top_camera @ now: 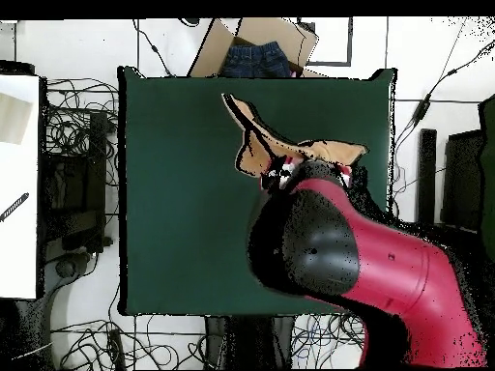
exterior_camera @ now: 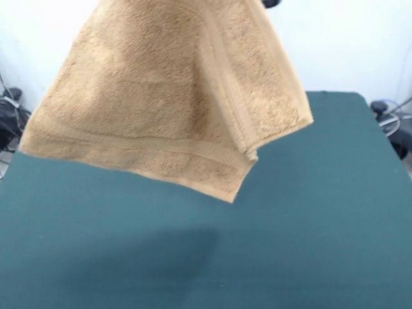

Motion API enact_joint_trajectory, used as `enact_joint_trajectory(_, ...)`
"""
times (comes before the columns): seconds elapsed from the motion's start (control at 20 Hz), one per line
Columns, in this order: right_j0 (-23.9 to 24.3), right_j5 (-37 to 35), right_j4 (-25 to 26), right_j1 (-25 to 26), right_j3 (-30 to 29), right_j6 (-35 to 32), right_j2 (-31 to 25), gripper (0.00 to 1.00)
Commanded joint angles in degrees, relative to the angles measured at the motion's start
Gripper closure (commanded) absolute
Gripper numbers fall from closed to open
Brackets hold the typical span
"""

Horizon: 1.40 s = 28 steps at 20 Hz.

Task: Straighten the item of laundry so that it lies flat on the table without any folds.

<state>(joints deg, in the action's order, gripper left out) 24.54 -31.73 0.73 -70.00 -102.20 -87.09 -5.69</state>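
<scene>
The tan-orange towel (exterior_camera: 161, 96) hangs in the air above the dark green table (exterior_camera: 335, 193), draped with a vertical fold down its right side. Its lower corner points down and does not touch the table. Its top runs out of the front view. A dark bit of my gripper (exterior_camera: 270, 2) shows at the top edge. In the overhead view the towel (top_camera: 253, 145) shows as tan pieces beside my red and black arm (top_camera: 338, 251), over the table (top_camera: 174, 193). My gripper (top_camera: 282, 177) is mostly hidden under the arm and holds the towel up.
A cardboard box (top_camera: 218, 43) with blue jeans (top_camera: 256, 60) stands at the table's edge away from the robot. Cables (top_camera: 77, 126) and dark equipment (top_camera: 72, 198) lie on the floor beside the table. The towel's shadow (exterior_camera: 174, 251) falls on the table.
</scene>
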Motion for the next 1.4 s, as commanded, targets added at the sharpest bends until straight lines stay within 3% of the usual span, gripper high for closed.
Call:
enact_joint_trajectory(0.05,6.54,13.56,-2.73,-0.1,-15.06,5.15,-16.42,1.0)
enact_joint_trajectory(0.45,13.59,19.97,2.47,-0.14,-16.67,1.57,-27.16,1.0)
enact_joint_trajectory(0.9,13.47,21.15,6.0,0.1,-16.33,-3.51,-27.22,1.0)
enact_joint_trajectory(1.4,17.21,24.04,11.21,3.14,-21.8,-4.28,-29.58,1.0)
